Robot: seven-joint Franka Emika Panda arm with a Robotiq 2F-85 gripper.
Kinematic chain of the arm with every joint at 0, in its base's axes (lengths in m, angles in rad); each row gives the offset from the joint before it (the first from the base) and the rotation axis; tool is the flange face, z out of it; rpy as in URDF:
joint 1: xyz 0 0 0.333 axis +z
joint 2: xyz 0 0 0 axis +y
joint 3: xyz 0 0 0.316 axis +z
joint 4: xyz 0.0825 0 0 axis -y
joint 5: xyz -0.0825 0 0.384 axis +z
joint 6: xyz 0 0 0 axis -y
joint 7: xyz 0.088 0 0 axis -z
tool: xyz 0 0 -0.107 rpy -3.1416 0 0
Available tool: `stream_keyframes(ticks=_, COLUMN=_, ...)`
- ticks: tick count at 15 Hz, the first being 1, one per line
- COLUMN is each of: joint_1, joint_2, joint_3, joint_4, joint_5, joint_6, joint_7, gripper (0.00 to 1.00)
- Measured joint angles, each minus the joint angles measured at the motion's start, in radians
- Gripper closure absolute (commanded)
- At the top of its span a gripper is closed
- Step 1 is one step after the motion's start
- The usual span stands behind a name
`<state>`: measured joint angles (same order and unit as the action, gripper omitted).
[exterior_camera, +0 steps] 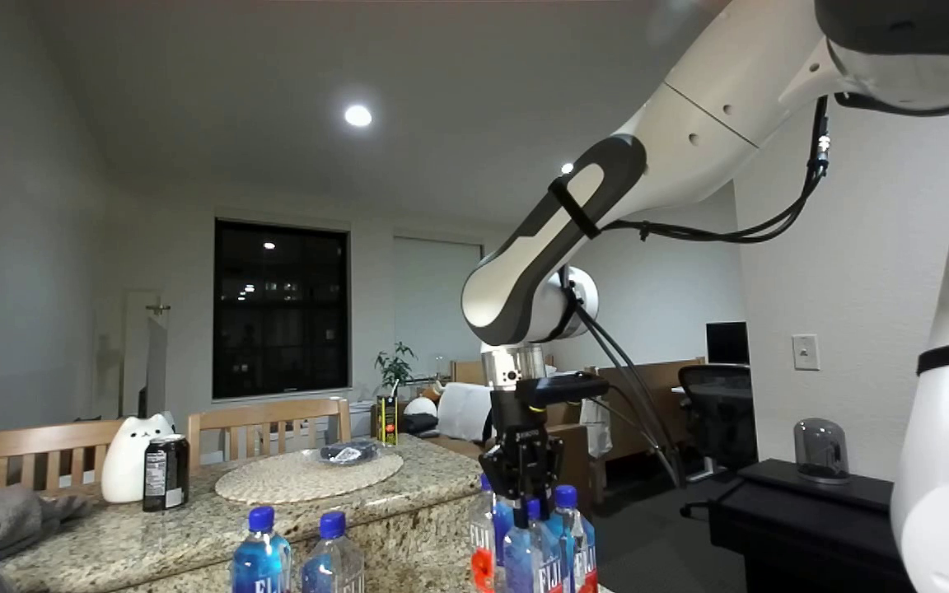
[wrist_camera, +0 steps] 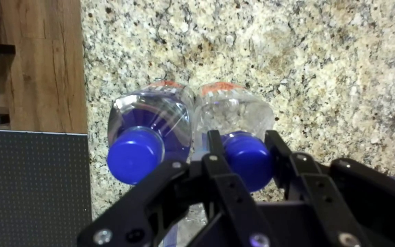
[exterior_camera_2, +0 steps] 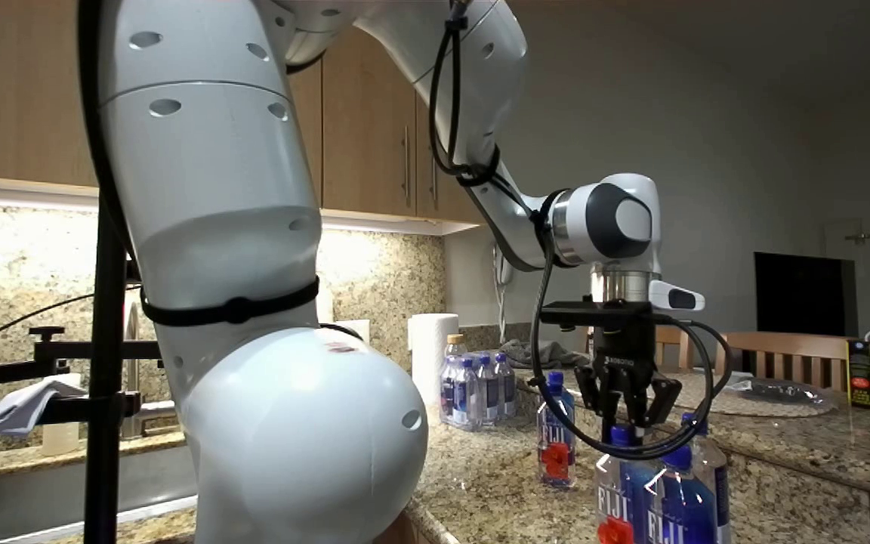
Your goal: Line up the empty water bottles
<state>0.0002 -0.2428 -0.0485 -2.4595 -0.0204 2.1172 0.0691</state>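
Grasp by the cap near an outer edge of the desk. The claw is clamped on the blue cap of the held bottle, with fingers set on both sides. The cap is presumably chosen for being stiff and narrow, whereas a thin plastic body might yield; by a grip from above, room is also spared for neighbours. The held bottle is placed beside a second bottle, the gap between their shoulders being so slight that contact cannot be confirmed. The second bottle is set closer to the edge, the held bottle farther inward, and the red-orange labels of both are turned the same way, as would suit a row run inward from that edge. A third bottle is seen close by in an exterior view and may be meant for the same group. The base of the held bottle is out of sight in every view, so whether it is lifted or rested on the desk cannot be told. A further bottle is found well apart, near the raised ledge, and is probably yet to be brought into line.
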Motion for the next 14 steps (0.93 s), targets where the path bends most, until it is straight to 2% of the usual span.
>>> stream_keyframes(ticks=4, joint_1=-0.002, joint_2=0.0, joint_3=0.0, joint_4=0.0, joint_5=0.0, joint_6=-0.002, joint_7=0.003, gripper=0.83)
stream_keyframes(ticks=5, joint_1=-0.004, joint_2=0.0, joint_3=0.0, joint_4=0.0, joint_5=0.0, joint_6=-0.002, joint_7=0.004, gripper=0.64)
stream_keyframes(ticks=6, joint_1=-0.005, joint_2=0.0, joint_3=0.0, joint_4=0.0, joint_5=0.0, joint_6=-0.003, joint_7=0.006, gripper=0.39)
stream_keyframes(ticks=8, joint_1=-0.008, joint_2=0.0, joint_3=0.0, joint_4=0.0, joint_5=0.0, joint_6=-0.003, joint_7=0.015, gripper=0.35)
stream_keyframes(ticks=12, joint_1=-0.012, joint_2=0.005, joint_3=0.0, joint_4=-0.003, joint_5=0.0, joint_6=-0.003, joint_7=0.023, gripper=0.1)
stream_keyframes(ticks=14, joint_1=-0.012, joint_2=0.007, joint_3=0.0, joint_4=-0.003, joint_5=0.0, joint_6=-0.003, joint_7=0.023, gripper=0.04)
